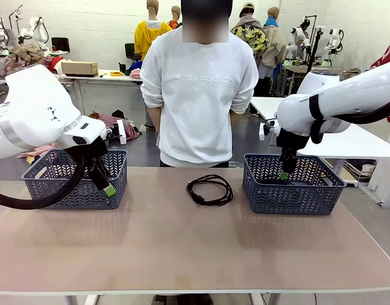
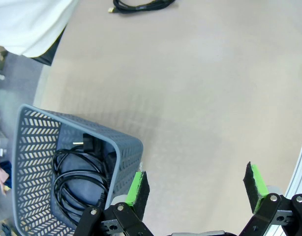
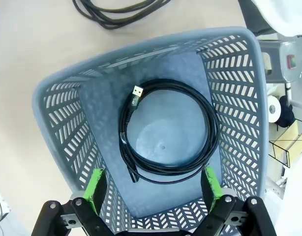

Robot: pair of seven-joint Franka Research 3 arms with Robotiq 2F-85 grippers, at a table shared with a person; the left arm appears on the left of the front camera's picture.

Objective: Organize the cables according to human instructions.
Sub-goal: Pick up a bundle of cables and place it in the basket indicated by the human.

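While the near stretch of the desk (image 1: 182, 248) lies bare, both arms hang over their own baskets at mid-depth, and neither tool holds anything. Left tool (image 2: 196, 189) hovers with its green pads spread wide, just outside the near corner of the left basket (image 1: 61, 190); the left wrist view looks down into that basket, where dark cords (image 2: 79, 179) lie wound together with a plug on top, though how many coils there are cannot be told. Right tool (image 3: 153, 186) hangs directly above the right basket (image 1: 316, 197), its pads likewise spread and apart from the single coiled cable (image 3: 168, 130) resting flat on the basket floor, a metal USB-type plug showing at the coil's upper left. Between the two baskets, a little nearer the right one, one loose coil (image 1: 209, 189) remains on the desk, a flattened ring whose long axis runs roughly across the desk from left to right. That coil lies inward from either tool, and judging by the gap, the right arm seems slightly closer, though which basket it belongs in depends on the person's word. Beyond the coil stands the person (image 1: 198, 95) at the far edge, hands behind the back, giving no visible pointing cue; pale lettering across the white sweatshirt appears to read "new balance", though it is faint
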